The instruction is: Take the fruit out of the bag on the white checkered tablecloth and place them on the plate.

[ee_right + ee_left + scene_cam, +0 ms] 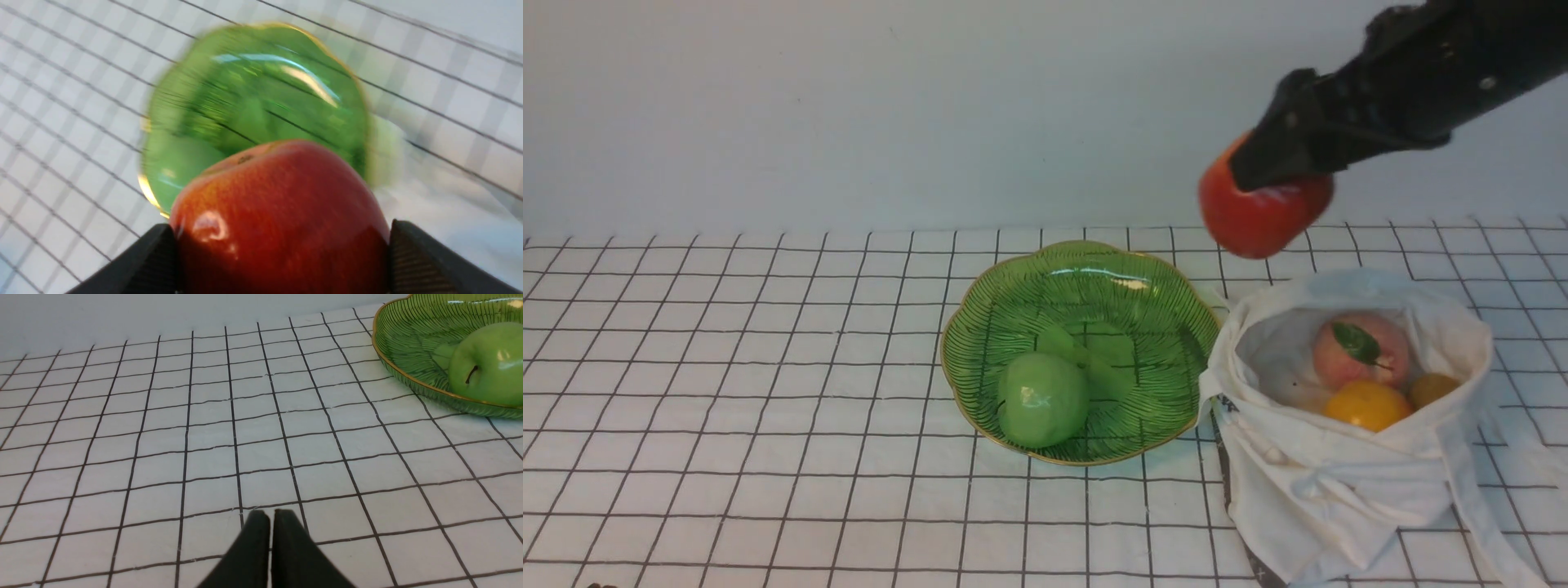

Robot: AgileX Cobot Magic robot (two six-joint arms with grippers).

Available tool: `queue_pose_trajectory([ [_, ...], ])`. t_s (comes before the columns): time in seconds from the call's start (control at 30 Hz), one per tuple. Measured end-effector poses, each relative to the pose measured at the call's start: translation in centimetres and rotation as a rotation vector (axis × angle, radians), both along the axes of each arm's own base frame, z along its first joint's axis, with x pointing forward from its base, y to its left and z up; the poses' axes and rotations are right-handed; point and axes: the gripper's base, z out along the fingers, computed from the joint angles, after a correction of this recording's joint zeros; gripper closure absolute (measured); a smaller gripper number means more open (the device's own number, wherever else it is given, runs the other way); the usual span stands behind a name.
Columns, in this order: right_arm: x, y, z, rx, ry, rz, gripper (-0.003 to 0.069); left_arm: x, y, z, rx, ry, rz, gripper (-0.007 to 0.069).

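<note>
One white checkered tablecloth (768, 367) covers the counter. Right of the plate (1152, 327), touching its rim, the bag (1339, 482) holds a peach (1356, 355), an orange (1368, 404) and a small yellow fruit (1433, 388). My right tool (1278, 175) grips the red apple (1258, 220), raised off the plate's far-right rim. I'd lower it onto bare glass, clear of the green apple (1042, 400). Left of the plate, my left tool (267, 516) is closed and empty.

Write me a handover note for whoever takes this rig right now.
Right hand: shut on the red apple, held in the air, out of the bag, not yet over the plate.
Left hand: shut, empty, above the tablecloth.
Done: one green apple lies in the plate.
Left: set the red apple in the plate, then fetch the peach, the orange and the small yellow-orange fruit from the open bag beside the plate.
</note>
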Motion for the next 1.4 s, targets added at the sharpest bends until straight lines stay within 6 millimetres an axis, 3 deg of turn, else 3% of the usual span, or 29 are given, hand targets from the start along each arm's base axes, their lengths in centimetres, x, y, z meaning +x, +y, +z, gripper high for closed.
queue_pose_trajectory([
  [0.1,1.1,2.4,-2.2,0.012,0.009,0.063,0.0057,0.0,0.0,0.0,0.000,0.000,0.000,0.0632],
  [0.17,2.8,4.6,-5.6,-0.001,0.026,0.083,0.0057,0.0,0.0,0.0,0.000,0.000,0.000,0.0632],
  [0.2,2.9,4.6,-5.9,-0.004,0.032,0.084,0.0057,0.0,0.0,0.0,0.000,0.000,0.000,0.0632],
  [0.23,4.1,5.3,-7.9,-0.010,0.039,0.070,0.0057,0.0,0.0,0.0,0.000,0.000,0.000,0.0632],
  [0.4,6.9,5.9,-13.0,-0.027,0.039,0.000,0.0053,0.0,0.0,0.0,0.000,0.000,0.000,0.0632],
  [0.57,7.9,6.0,-15.3,-0.029,0.047,-0.042,-0.0022,0.0,0.0,0.0,0.000,0.000,0.000,0.0632],
  [0.73,8.1,5.9,-15.2,-0.052,0.024,-0.037,-0.0032,0.0,0.0,0.0,0.000,0.000,0.000,0.0632],
  [0.93,8.0,6.0,-11.8,-0.127,0.048,0.063,-0.0029,0.0,0.0,0.0,0.000,0.000,0.000,0.0632],
  [0.97,8.0,6.0,-9.7,-0.139,0.054,0.082,-0.0007,0.0,0.0,0.0,0.000,0.000,0.000,0.0632],
  [1.03,7.8,5.9,-7.4,-0.151,0.068,0.096,0.0027,0.0,0.0,0.0,0.000,0.000,0.000,0.0632],
  [1.1,7.7,5.6,-3.7,-0.160,0.029,0.081,0.0097,0.0,0.0,0.0,0.000,0.000,0.000,0.0632],
  [1.2,7.5,5.0,-0.1,-0.154,-0.047,0.005,0.0210,0.0,0.0,0.0,0.000,0.000,0.000,0.0632],
  [1.33,6.4,3.9,4.0,-0.152,-0.144,-0.084,0.0408,0.0,0.0,0.0,0.000,0.000,0.000,0.0632],
  [1.4,5.8,3.4,5.0,-0.162,-0.165,-0.103,0.0500,0.0,0.0,0.0,0.000,0.000,0.000,0.0632],
])
